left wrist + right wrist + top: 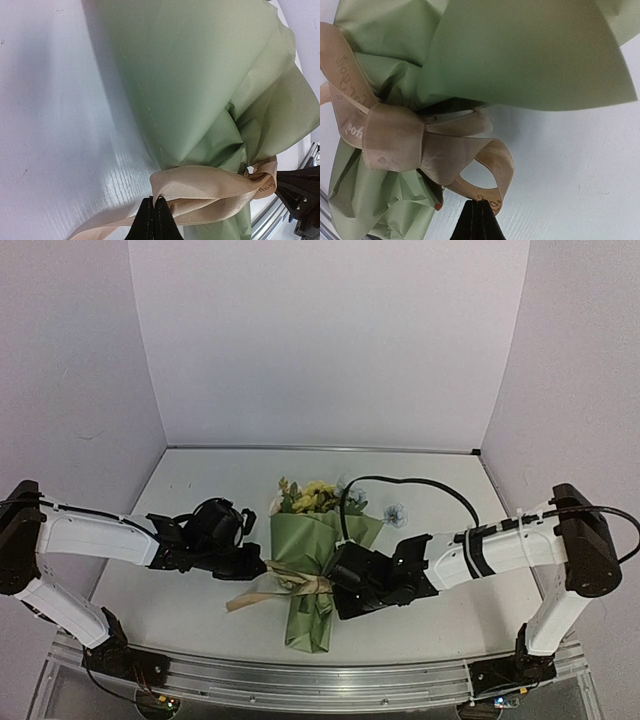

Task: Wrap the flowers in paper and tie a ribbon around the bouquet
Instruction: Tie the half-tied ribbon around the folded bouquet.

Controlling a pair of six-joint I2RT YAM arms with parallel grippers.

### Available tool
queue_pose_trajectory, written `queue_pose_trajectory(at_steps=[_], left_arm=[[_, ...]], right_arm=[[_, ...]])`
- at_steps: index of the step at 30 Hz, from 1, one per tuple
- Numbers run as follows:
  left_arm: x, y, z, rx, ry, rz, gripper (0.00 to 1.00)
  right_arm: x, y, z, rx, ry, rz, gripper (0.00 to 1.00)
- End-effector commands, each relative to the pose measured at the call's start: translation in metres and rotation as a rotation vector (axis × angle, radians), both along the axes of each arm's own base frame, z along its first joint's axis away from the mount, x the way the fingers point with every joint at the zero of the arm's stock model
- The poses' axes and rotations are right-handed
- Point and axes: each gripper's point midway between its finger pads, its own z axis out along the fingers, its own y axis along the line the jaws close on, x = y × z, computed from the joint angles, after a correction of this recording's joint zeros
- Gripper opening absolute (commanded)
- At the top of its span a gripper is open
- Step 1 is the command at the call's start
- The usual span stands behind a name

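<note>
- One bouquet (310,550) lies mid-table (200,490) in the top view. Its yellow and pale flowers (312,498) point far and its olive paper (308,625) cone tapers toward the near edge. A glossy tan ribbon (300,583) cinches its waist. The left gripper (262,568) sits just left of the knot and the right gripper (335,580) just right of it.
- Left wrist view: the matte, creased paper (190,75) gathers into folds where the satin ribbon (210,182) bands it. The left gripper (154,215) is clamped tight, its tips pinching a ribbon strand near the wrap.
- Right wrist view: the ribbon (395,135) carries faint printed lettering and forms a knot with curling loops against the smooth paper (530,55). The right gripper (480,217) is clenched on the lowest loop, above the white table (580,165).
</note>
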Motion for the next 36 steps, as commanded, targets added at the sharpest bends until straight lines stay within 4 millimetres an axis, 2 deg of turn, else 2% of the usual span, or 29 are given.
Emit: queue_pose_trajectory(at_steps=[1, 12, 13, 16, 17, 19, 24, 31, 36], left_arm=[[0.011, 0.006, 0.013, -0.001, -0.041, 0.054, 0.0], [0.005, -0.003, 0.015, -0.026, -0.032, -0.01, 0.0], [0.004, -0.006, 0.017, -0.035, -0.034, -0.027, 0.0], [0.004, -0.017, 0.025, -0.075, -0.048, -0.072, 0.0], [0.004, -0.02, 0.027, -0.084, -0.05, -0.084, 0.0], [0.002, -0.025, 0.031, -0.102, -0.059, -0.111, 0.0], [0.003, -0.033, 0.04, -0.119, -0.084, -0.157, 0.0], [0.006, -0.043, 0.043, -0.101, -0.088, -0.201, 0.0], [0.012, -0.046, 0.046, -0.07, -0.097, -0.214, 0.0]], right_arm=[[-0.002, -0.01, 0.004, -0.015, 0.001, -0.019, 0.0], [-0.005, -0.011, 0.006, -0.008, 0.007, 0.006, 0.01], [-0.005, -0.009, 0.01, 0.003, 0.005, 0.012, 0.08], [-0.002, -0.003, 0.027, 0.049, -0.014, 0.02, 0.4], [-0.001, -0.002, 0.032, 0.064, -0.017, 0.023, 0.46], [0.002, -0.003, 0.041, 0.088, -0.019, 0.023, 0.52], [0.016, -0.01, 0.057, 0.152, -0.018, -0.01, 0.54], [0.038, -0.006, 0.045, 0.263, 0.043, -0.067, 0.49], [0.037, 0.0, 0.034, 0.279, 0.066, -0.06, 0.49]])
